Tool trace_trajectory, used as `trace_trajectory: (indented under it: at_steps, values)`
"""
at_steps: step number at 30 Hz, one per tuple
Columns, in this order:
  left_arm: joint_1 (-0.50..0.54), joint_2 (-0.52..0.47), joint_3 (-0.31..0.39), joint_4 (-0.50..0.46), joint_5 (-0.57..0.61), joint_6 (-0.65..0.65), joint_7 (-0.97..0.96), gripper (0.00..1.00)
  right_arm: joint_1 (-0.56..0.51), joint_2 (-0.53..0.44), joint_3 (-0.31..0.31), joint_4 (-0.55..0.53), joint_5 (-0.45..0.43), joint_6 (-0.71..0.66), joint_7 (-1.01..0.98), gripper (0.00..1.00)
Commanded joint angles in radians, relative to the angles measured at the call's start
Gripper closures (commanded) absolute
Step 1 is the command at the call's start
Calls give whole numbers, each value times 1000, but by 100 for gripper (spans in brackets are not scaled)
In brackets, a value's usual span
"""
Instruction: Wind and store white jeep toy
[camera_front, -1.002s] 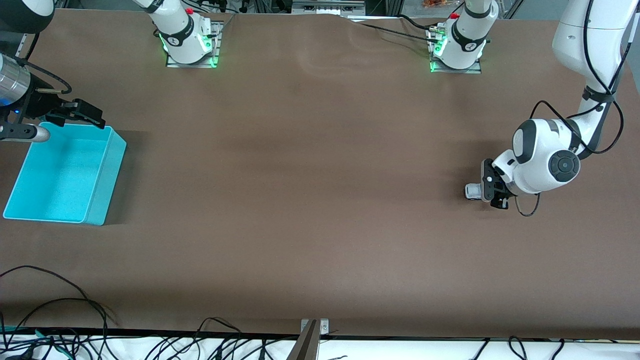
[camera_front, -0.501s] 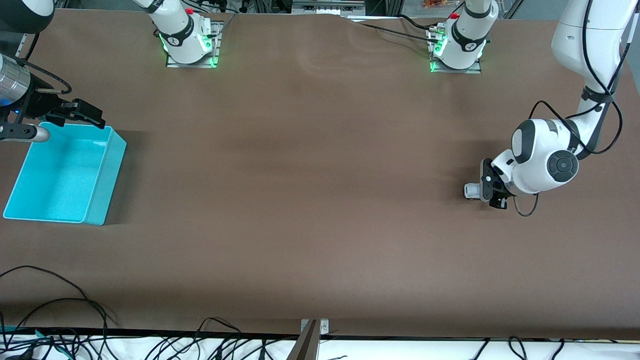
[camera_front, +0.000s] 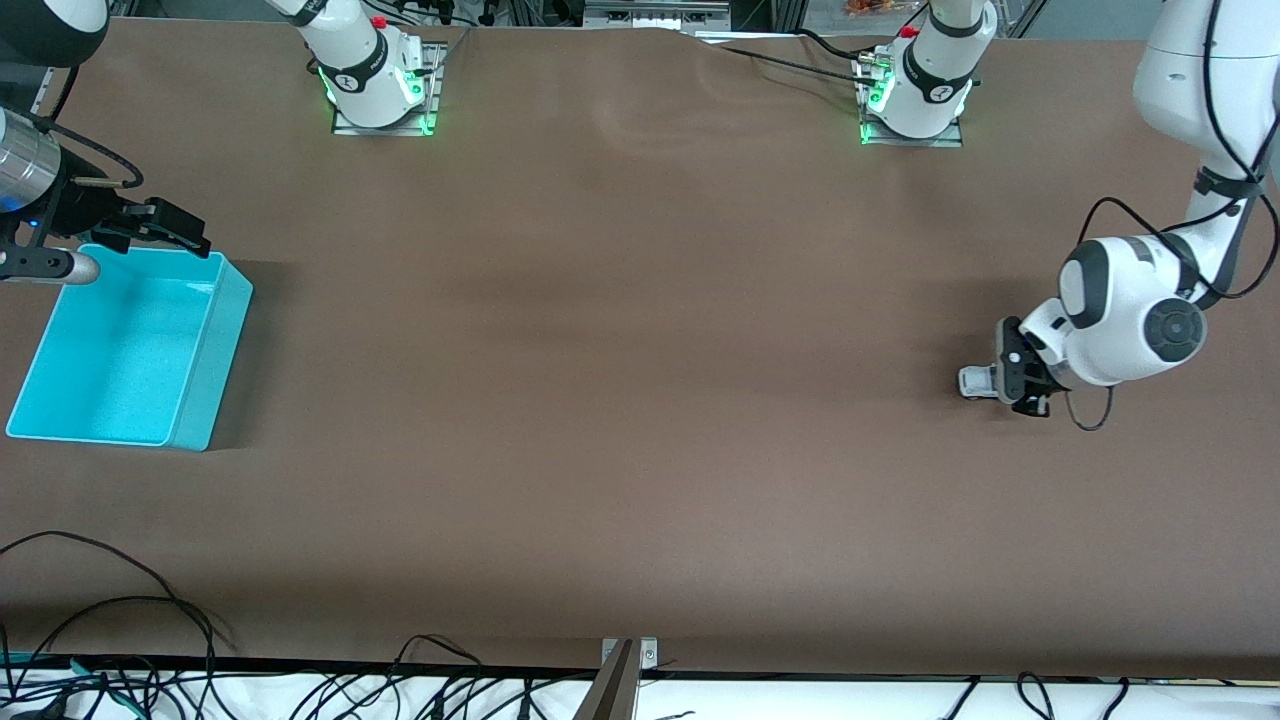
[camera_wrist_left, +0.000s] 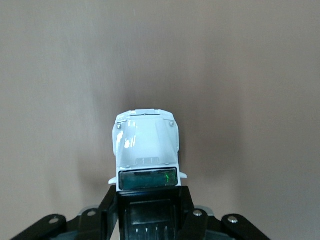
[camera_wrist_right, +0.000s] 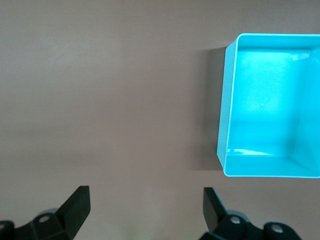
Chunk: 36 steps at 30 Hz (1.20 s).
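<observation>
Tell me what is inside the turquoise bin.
The turquoise bin shows only its bare bottom. In the front view, the right pincer covers one corner.

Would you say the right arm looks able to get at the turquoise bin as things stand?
Probably yes: the right gripper hangs open by the turquoise bin, with nothing between them. The left gripper holds the toy jeep at the table's left-arm end.

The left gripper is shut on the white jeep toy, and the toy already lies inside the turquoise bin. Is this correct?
Not quite. The left gripper is shut on the white jeep toy, but the front view shows it on the table toward the left arm's end, and the turquoise bin holds nothing.
</observation>
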Motion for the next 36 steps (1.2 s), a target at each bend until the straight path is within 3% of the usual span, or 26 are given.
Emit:
trace_trajectory:
  at_steps: [1,17,26,31,32,33,34,35,36]
  values:
    - [80,62,-3,20,24,4,82,94,-3,7,-1,18,11,-10,-4,0]
    - [259,129,-3,91,67,4,236,94,-3,7,-1,18,11,-10,-4,0]
    - [295,145,-3,123,66,4,310,93,-3,7,-1,18,11,-10,-4,0]
    - [299,145,-3,123,66,3,310,87,-3,7,-3,18,11,-10,-4,0]
    - [299,145,-3,125,67,3,311,81,-3,7,-1,18,11,-10,-4,0]
    - [299,143,-4,126,67,3,313,65,-3,7,-3,18,11,-10,-4,0]
    - [299,142,-6,131,66,1,314,37,-3,7,-1,18,11,-10,-4,0]
    - [299,139,-9,140,61,-6,316,0,-3,7,-1,18,11,-10,-4,0]
    - [296,136,-13,149,59,-17,314,0,-3,7,-1,18,11,-10,-4,0]
